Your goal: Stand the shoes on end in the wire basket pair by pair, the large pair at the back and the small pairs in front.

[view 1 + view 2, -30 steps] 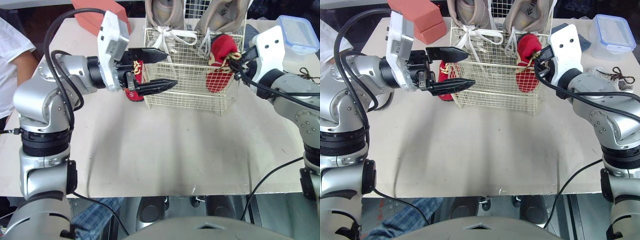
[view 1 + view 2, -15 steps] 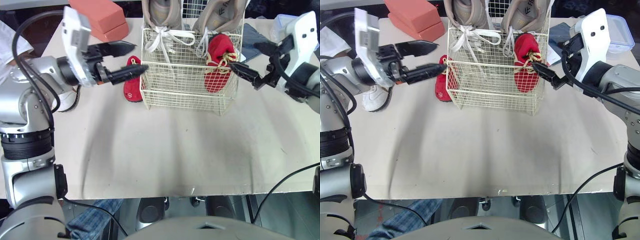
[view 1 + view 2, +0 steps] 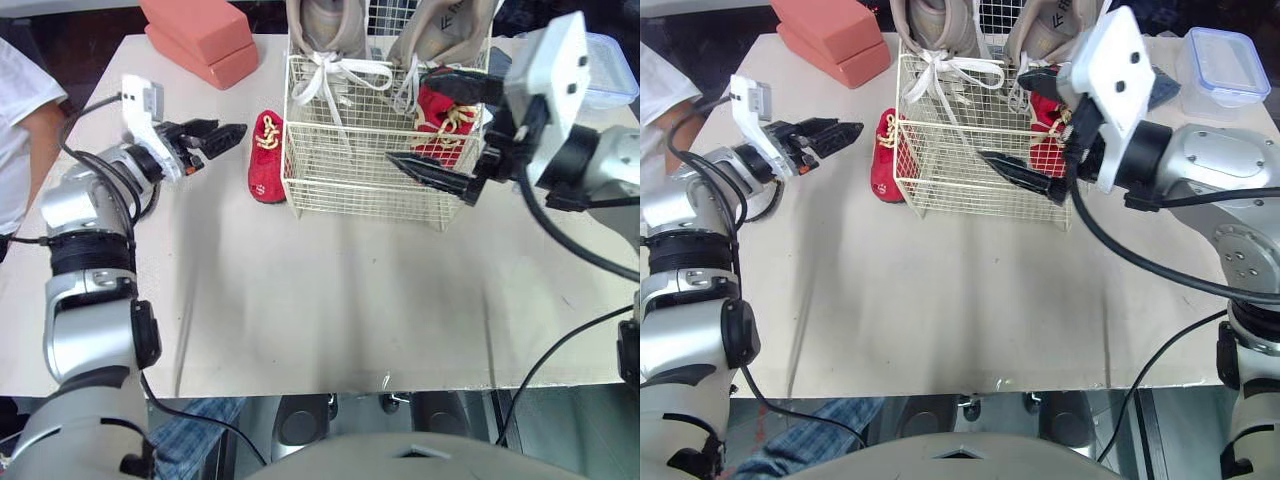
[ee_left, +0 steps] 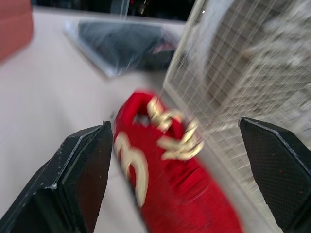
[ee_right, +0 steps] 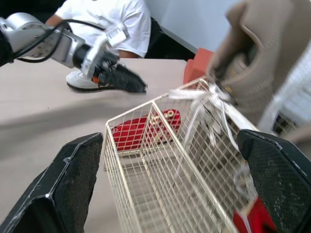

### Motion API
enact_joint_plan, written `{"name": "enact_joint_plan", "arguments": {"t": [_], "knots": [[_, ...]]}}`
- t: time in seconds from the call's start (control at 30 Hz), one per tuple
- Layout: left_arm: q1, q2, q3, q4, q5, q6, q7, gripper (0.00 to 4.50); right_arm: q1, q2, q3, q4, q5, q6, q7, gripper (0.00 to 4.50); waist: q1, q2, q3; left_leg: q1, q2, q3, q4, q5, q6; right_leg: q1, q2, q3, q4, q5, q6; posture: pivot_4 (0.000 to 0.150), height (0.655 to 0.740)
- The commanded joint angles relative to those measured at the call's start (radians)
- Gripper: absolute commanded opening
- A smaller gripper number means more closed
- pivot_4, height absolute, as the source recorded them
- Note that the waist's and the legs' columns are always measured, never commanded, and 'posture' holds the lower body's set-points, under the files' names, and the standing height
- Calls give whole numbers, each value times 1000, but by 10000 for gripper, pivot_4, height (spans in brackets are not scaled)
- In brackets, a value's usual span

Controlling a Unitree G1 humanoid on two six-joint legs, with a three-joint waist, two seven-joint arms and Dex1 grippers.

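Note:
The wire basket (image 3: pixel 340 185) stands at the table's back middle. Two large beige shoes (image 3: pixel 325 20) stand on end at its back. One small red shoe (image 3: pixel 443 120) stands inside at the right. Its mate, another red shoe (image 3: pixel 266 158), lies flat on the table just left of the basket. My left gripper (image 3: pixel 222 137) is open, left of that shoe and apart from it; the left wrist view frames the shoe (image 4: pixel 170 194) between the fingers. My right gripper (image 3: pixel 408 115) is open wide over the basket's front right, holding nothing.
Pink boxes (image 3: pixel 200 38) lie at the back left. A lidded plastic container (image 3: pixel 1225 60) and a dark cloth (image 3: pixel 1165 85) sit at the back right. A white shoe (image 5: pixel 80 80) lies under my left arm. A person in a white shirt (image 3: pixel 25 120) is at the left edge.
My right gripper let go of the red shoe in the basket, pulled out and swung open across the basket's front. My left gripper drew back to the left, away from the basket.

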Motion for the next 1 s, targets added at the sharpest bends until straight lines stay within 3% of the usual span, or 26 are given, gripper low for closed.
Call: {"name": "enact_joint_plan", "arguments": {"t": [0.03, 0.4, 0.43, 0.5, 0.57, 0.6, 0.63, 0.77, 1.0], "knots": [[-64, -5, 7, 127, 45, -65, 2, 45000, -40, 5, 23, -33, -45, -32, 11, 43906, 0, -1, 0, 0, 0, 0, 0, 0, 0, 0, 0, 0, 0, 0, 0, 1500, 6860], [-175, -68, 4, 322, 120, -72, -34, 45000, -60, 41, 40, -18, -92, -25, 22, 43906, -5, -3, 0, -1, 0, 1, 1, 0, 0, -1, 0, -1, 1, 0, 0, 1500, 6860], [-177, -70, 0, 330, 129, -73, -31, 39849, -62, 43, 40, -18, -93, -22, 22, 45000, -9, -3, 0, -1, 0, 1, 1, 0, 0, -1, 0, -1, 1, 0, 0, 1500, 6860], [-179, -72, -3, 346, 148, -80, -18, 35247, -66, 45, 41, -18, -97, -17, 22, 45000, -16, -3, 0, -1, 0, 1, 1, 0, 0, -1, 0, -1, 1, 0, 0, 1500, 6860], [-178, -72, -7, 359, 170, -95, 0, 23470, -69, 42, 46, -15, -110, -16, 21, 45000, -23, -3, 0, -1, 0, 1, 1, 0, 0, -1, 0, -1, 1, 0, 0, 1500, 6860], [-177, -72, -7, 362, 177, -100, 4, 20985, -68, 41, 49, -13, -117, -17, 21, 45000, -24, -3, 0, 0, 0, 0, 1, 0, 0, -1, 0, 0, 1, 0, 0, 1500, 6860], [-177, -74, -1, 363, 178, -102, 10, 14271, -66, 40, 53, -11, -126, -19, 22, 45000, -25, -3, 0, 0, 0, 0, 1, 0, 0, -1, 0, 0, 1, 0, 0, 1500, 6860], [-169, -75, 33, 344, 165, -135, 23, 640, -60, 43, 53, -11, -141, -18, 28, 45000, -25, -3, 0, 0, 0, 0, 1, 0, 0, -1, 0, 0, 1, 0, 0, 1500, 6860], [-104, -79, 177, 109, 46, -339, 18, 245, -33, 126, -14, 7, -100, 3, -25, 45000, -25, -4, 1, -1, 1, 0, 0, 0, 0, -2, -1, 0, 1, 0, 0, 1500, 6860]]}}
